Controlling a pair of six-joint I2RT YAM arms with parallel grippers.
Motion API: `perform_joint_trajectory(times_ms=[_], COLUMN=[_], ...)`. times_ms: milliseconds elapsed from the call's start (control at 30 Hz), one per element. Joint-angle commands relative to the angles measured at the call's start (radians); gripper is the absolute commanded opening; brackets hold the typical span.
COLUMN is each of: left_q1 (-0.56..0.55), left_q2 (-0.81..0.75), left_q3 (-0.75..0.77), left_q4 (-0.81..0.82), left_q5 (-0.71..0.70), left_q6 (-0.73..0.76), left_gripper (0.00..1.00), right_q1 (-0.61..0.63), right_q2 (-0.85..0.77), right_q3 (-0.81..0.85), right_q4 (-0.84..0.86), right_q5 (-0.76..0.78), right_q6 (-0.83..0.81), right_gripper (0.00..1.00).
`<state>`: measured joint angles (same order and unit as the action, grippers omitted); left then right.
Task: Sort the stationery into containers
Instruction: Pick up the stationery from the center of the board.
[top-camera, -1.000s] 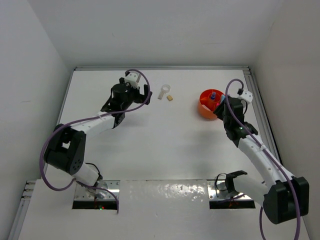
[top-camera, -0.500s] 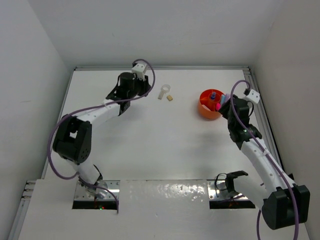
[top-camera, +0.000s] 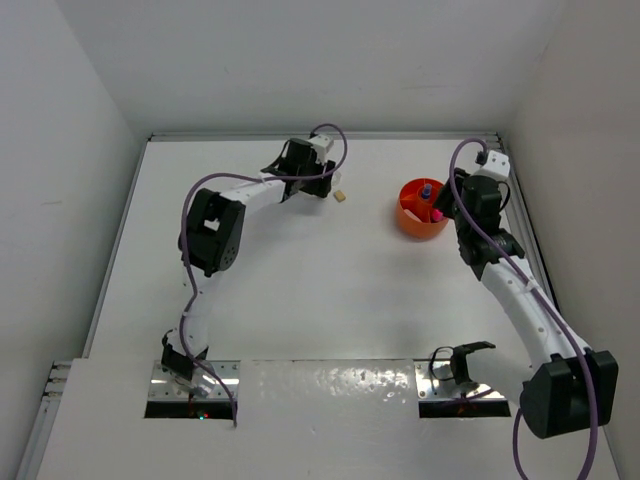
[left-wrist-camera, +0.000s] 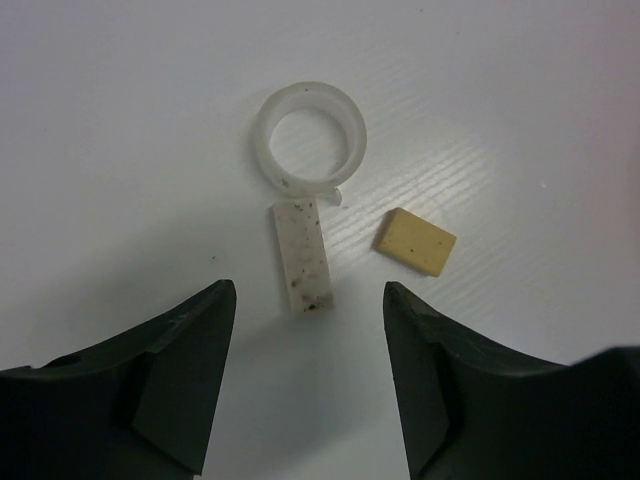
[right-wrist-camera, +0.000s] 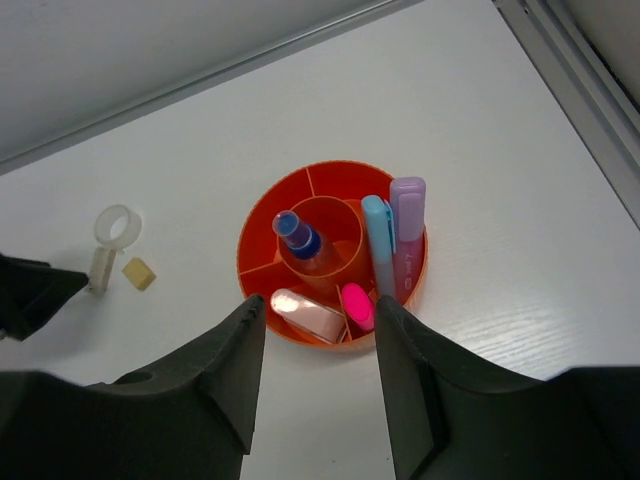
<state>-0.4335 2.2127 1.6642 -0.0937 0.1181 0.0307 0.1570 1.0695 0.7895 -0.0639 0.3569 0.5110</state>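
**White table, two robot arms, one orange tub**

White table (top-camera: 300, 280) with white walls around it. The right gripper (right-wrist-camera: 320, 302) hangs above the orange tub (right-wrist-camera: 262, 235), fingers apart and empty. In the tub, a blue bottle (right-wrist-camera: 298, 237) stands in the centre cup. A lilac marker (right-wrist-camera: 407, 235) and a blue marker (right-wrist-camera: 378, 245) lie side by side in an outer compartment, with a pink marker (right-wrist-camera: 357, 305) and a pale pink piece (right-wrist-camera: 308, 312) nearby. Well to the tub's left, the left gripper (left-wrist-camera: 307, 292) hovers spread and empty over a clear ring (left-wrist-camera: 308, 135), a white strip (left-wrist-camera: 302, 258) and a tan block (left-wrist-camera: 415, 240).
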Motion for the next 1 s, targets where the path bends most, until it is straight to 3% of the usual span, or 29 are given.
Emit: perform_joint_trajectory(times_ms=[0, 200, 367, 433, 467, 600, 800, 933, 967], left_q1=[-0.017, -0.036, -0.047, -0.048, -0.050, -0.047, 0.009, 0.048, 0.052], left_q2=[0.082, 0.142, 0.166, 0.189, 0.199, 0.197, 0.064, -0.195, -0.249], left_q3=[0.123, 0.134, 0.131, 0.155, 0.170, 0.186, 0.114, -0.064, -0.171], left_q4=[-0.067, -0.009, -0.015, -0.029, -0.043, -0.066, -0.112, -0.084, -0.065], left_q5=[-0.029, -0.151, -0.204, -0.207, -0.206, -0.177, -0.002, 0.130, 0.168], left_q6=[0.026, 0.041, 0.060, 0.067, 0.066, 0.060, 0.084, 0.339, 0.391], left_gripper=[0.60, 0.63, 0.58, 0.50, 0.35, 0.00, 0.00, 0.00, 0.00], right_q1=[-0.007, -0.010, -0.010, -0.010, -0.010, -0.010, -0.010, -0.005, -0.001], right_q2=[0.018, 0.029, 0.023, 0.021, 0.021, 0.021, 0.047, 0.107, 0.121], right_q3=[0.059, 0.057, 0.056, 0.056, 0.057, 0.068, 0.134, 0.211, 0.240], right_q4=[0.041, 0.032, 0.027, 0.027, 0.027, 0.027, 0.000, -0.030, -0.024], right_q5=[-0.053, -0.088, -0.091, -0.090, -0.091, -0.098, -0.266, -0.386, -0.415], right_q6=[-0.045, -0.040, -0.046, -0.054, -0.055, -0.071, -0.187, -0.194, -0.187], right_gripper=[0.47, 0.47, 0.47, 0.47, 0.47, 0.47, 0.52, 0.53, 0.53])
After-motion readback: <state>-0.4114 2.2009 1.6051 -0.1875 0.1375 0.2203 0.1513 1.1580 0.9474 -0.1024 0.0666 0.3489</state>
